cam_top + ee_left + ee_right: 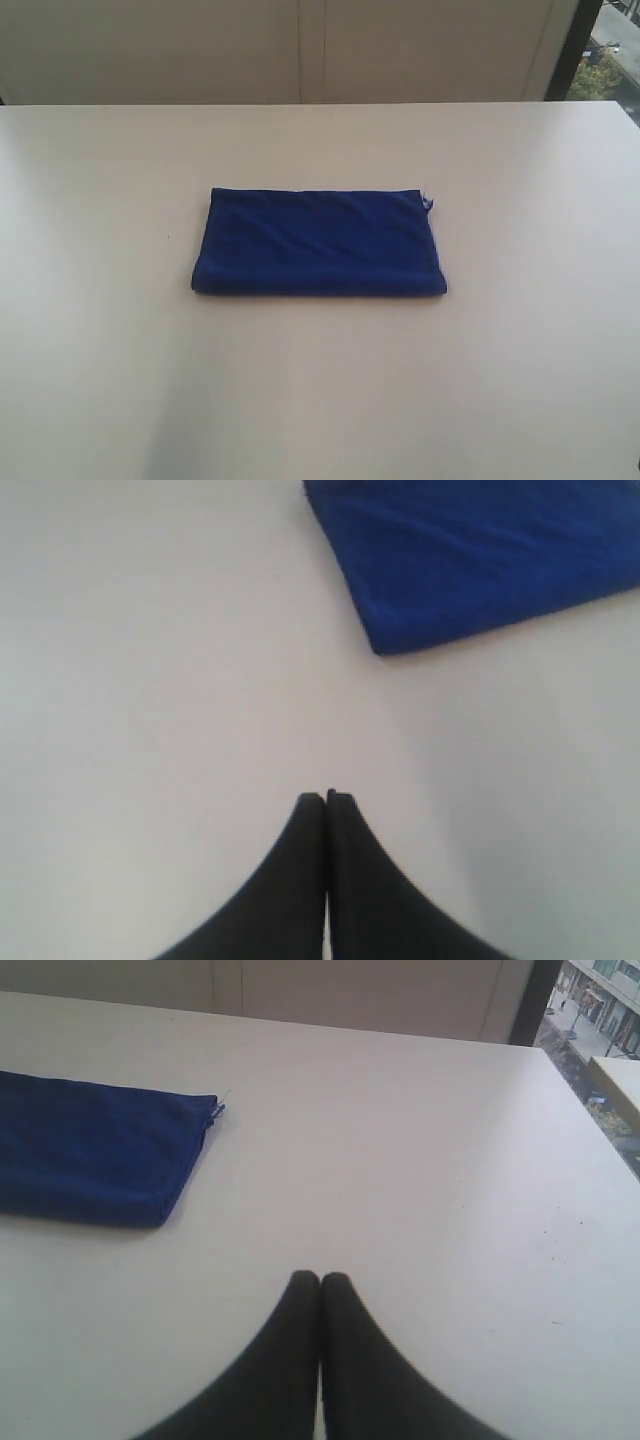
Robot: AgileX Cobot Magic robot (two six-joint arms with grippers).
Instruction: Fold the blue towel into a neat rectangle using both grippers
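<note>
Blue towel (318, 243): one, folded, seemingly layered, on one table (100, 350) | left tool (326, 798): together | right tool (320, 1278): together

A pale, off-white counter (320, 400) fills most of the exterior view, its surface smooth and matte. Beyond its far edge, at 12 o'clock, stands a cream panelled wall (150, 50) with a thin vertical seam (299, 50). Toward 2 o'clock a dark window frame (574, 50) slants upward, and just beside it a window (612, 60) shows blurred greenery and a stretch of street outside.
</note>
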